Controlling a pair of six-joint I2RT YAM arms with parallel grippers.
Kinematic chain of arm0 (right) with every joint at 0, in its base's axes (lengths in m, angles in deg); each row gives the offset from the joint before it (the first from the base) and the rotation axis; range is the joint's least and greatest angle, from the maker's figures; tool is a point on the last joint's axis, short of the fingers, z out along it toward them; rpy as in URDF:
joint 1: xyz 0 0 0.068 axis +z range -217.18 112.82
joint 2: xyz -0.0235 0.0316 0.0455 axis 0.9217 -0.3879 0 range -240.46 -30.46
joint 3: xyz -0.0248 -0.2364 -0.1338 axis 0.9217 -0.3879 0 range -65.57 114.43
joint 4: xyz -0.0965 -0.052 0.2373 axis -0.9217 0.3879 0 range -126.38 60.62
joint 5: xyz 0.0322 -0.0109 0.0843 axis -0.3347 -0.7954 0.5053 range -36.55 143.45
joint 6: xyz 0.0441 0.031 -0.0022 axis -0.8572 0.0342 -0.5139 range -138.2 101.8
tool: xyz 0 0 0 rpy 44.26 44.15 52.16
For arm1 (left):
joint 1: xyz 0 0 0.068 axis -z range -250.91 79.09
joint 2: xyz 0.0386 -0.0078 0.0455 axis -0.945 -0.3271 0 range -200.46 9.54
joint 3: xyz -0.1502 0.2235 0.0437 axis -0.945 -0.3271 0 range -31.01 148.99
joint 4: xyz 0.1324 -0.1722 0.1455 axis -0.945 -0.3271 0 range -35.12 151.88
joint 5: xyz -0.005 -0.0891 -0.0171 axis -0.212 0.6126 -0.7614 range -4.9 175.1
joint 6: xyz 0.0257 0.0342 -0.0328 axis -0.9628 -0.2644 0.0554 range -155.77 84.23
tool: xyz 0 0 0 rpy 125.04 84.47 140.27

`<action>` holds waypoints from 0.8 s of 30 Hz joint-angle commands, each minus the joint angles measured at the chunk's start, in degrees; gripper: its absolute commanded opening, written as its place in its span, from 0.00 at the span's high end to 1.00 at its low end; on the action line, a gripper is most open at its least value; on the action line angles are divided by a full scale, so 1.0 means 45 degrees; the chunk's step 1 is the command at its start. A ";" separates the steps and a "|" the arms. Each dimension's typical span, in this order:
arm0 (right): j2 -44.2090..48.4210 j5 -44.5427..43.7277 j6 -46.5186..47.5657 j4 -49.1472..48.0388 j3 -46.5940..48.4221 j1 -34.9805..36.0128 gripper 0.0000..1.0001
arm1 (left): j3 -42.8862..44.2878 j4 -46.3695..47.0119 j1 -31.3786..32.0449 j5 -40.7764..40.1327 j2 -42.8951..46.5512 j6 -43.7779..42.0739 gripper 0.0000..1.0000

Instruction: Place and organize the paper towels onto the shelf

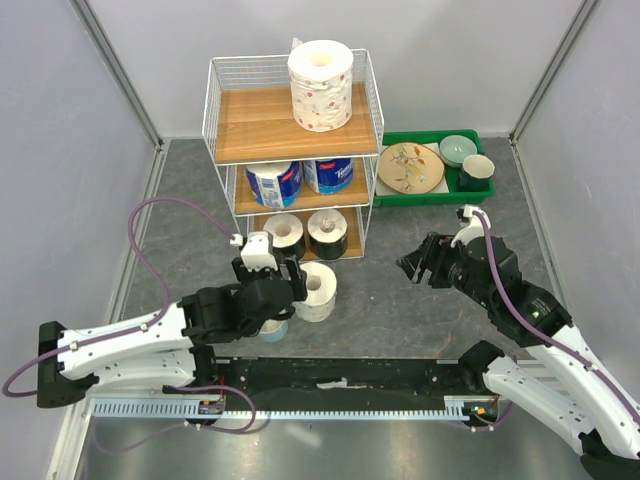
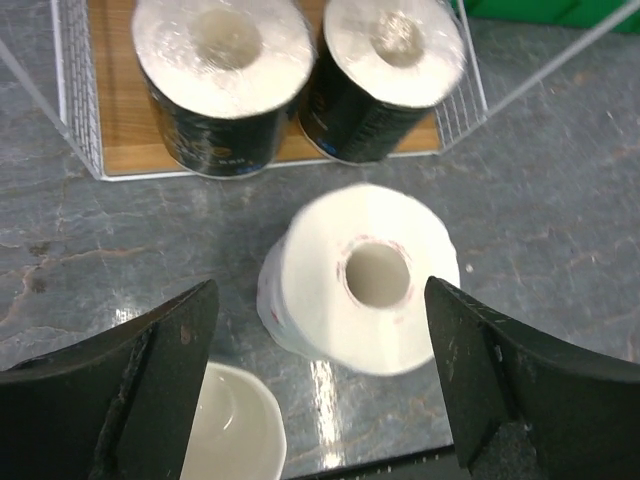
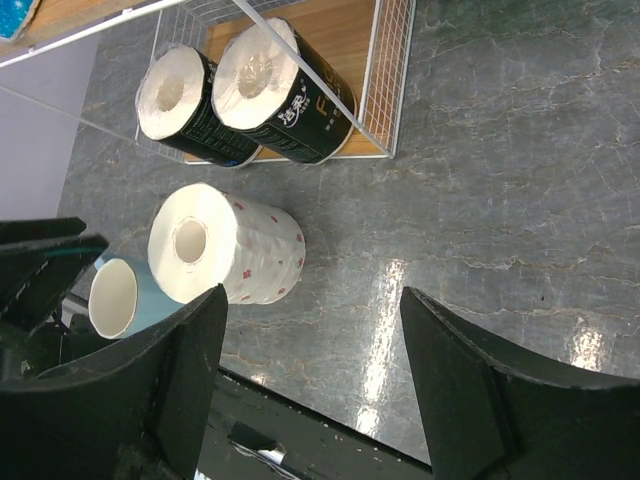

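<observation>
- The shelf (image 1: 255, 125) stands at the far middle of the counter (image 1: 400, 310). It is a three-tier rack of white wire with wooden boards.
- A speckled roll (image 1: 320, 85) stands upright on the top tier, toward its right side, core upward.
- Two blue-wrapped rolls (image 1: 275, 183) stand side by side on the middle tier.
- Two dark-wrapped rolls (image 1: 283, 236) stand side by side on the bottom tier, white ends and cores facing up.
- A second speckled roll (image 1: 316, 290) is off the shelf. It stands upright on the counter just in front of the bottom tier, its hollow core upward.
- The left hand (image 2: 320, 300) is released, its jaws spread wide. In the wrist view one black finger shows on each side of the second speckled roll, with a gap to it on the left only. It grasps nothing.
- A pale cup (image 1: 273, 328) sits on the counter just beside that roll, on its near-left side and under the left hand.
- The right hand (image 1: 415, 265) is also released and grasps nothing. It hangs over bare counter to the right of the shelf, well apart from the rolls.
- A green tray (image 1: 440, 198) lies right of the shelf, holding a plate (image 1: 410, 167), a bowl (image 1: 458, 150) and a mug (image 1: 477, 172).
</observation>
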 commanded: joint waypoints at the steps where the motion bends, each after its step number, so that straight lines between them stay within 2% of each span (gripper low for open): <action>1: 0.0047 -0.0096 -0.0119 -0.0192 -0.0101 0.0015 0.22 | -0.0365 0.1757 -0.1306 0.1184 -0.0485 -0.1098 0.11; 7: 0.0183 -0.0213 -0.0100 -0.0153 -0.0179 0.0035 0.22 | -0.0639 0.3011 -0.2401 0.2885 -0.1111 -0.2449 0.16; 12: 0.0184 -0.0251 -0.0119 -0.0133 -0.0277 0.0035 0.21 | -0.0775 0.3578 -0.2462 0.3882 -0.1424 -0.3152 0.19; 18: 0.0183 -0.0271 -0.0119 -0.0114 -0.0297 0.0035 0.21 | -0.0971 0.3210 -0.2462 0.4684 -0.1717 -0.3018 0.22; 24: 0.0203 -0.0310 -0.0138 -0.0094 -0.0316 0.0015 0.21 | -0.0892 0.2153 -0.2481 0.4588 -0.1620 -0.2334 0.23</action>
